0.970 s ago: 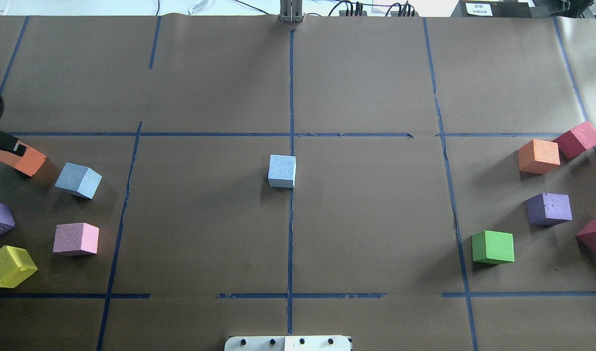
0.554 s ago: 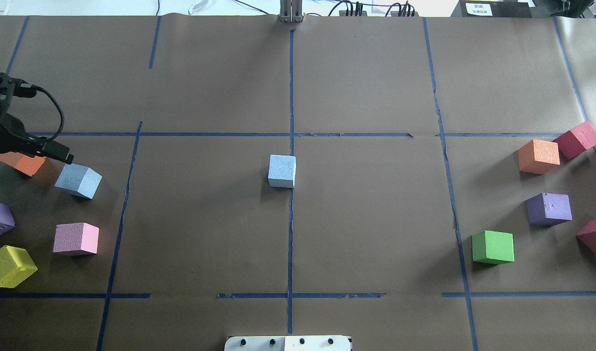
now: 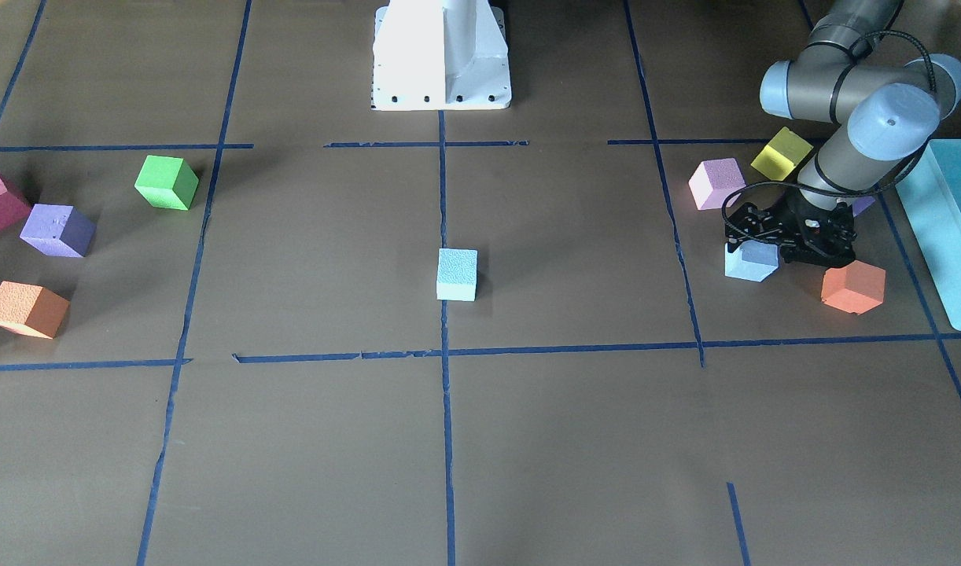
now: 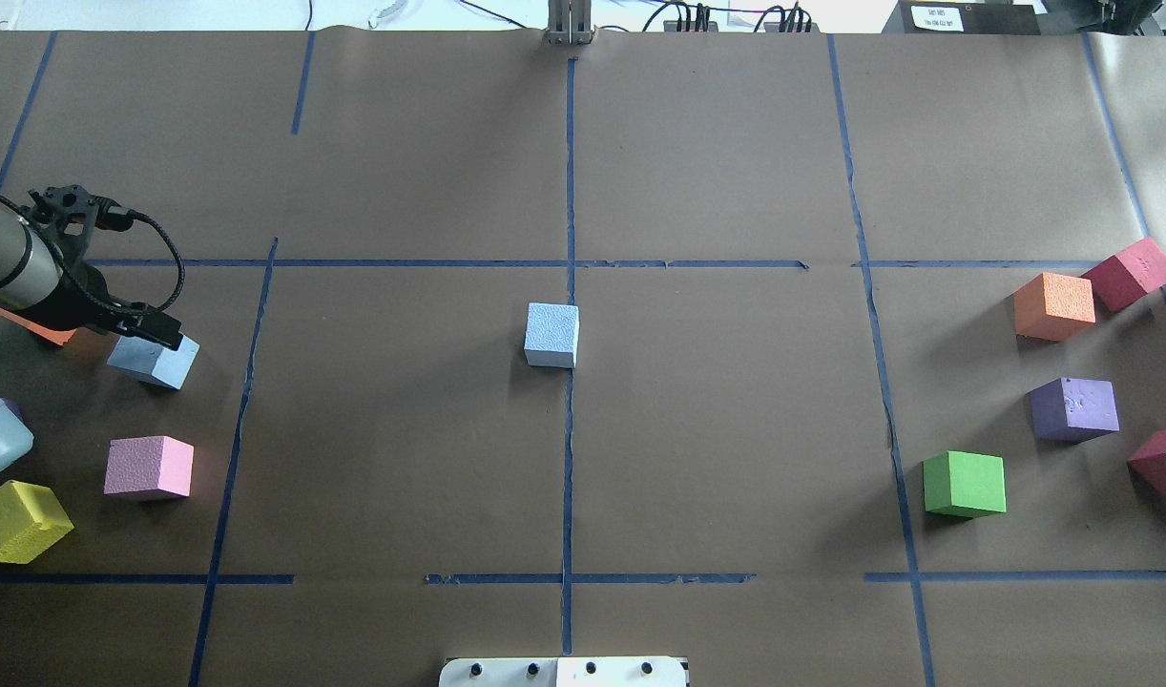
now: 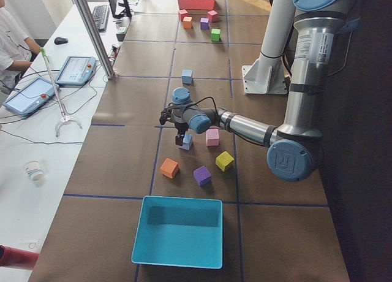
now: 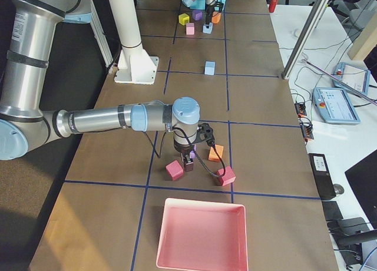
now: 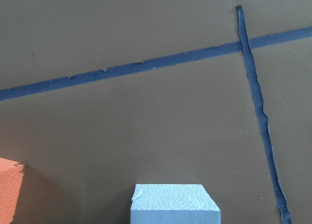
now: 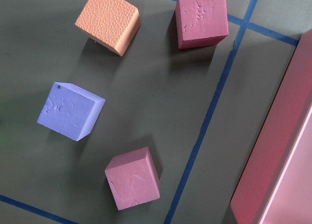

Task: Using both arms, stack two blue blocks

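One pale blue block (image 4: 551, 334) stands alone at the table's centre, on the middle tape line; it also shows in the front view (image 3: 457, 273). The second blue block (image 4: 158, 363) lies in the left group and fills the bottom of the left wrist view (image 7: 175, 204). My left gripper (image 4: 154, 334) hangs low right over this block, jaws apart on either side of its top in the front view (image 3: 756, 244), holding nothing. My right gripper (image 6: 189, 160) shows only in the right side view, low over the red and purple cubes; I cannot tell whether its jaws are open or closed.
An orange cube (image 3: 852, 287), pink cube (image 4: 149, 468), yellow cube (image 4: 18, 520) and a teal box (image 3: 948, 228) surround the left gripper. On the right are green (image 4: 965, 484), purple (image 4: 1074, 408), orange (image 4: 1053, 305) and red (image 4: 1130, 272) cubes, and a pink tray (image 6: 203, 235).
My left arm has come in from the left edge, moving right and toward the robot until its gripper is over the left blue block. No block has moved.
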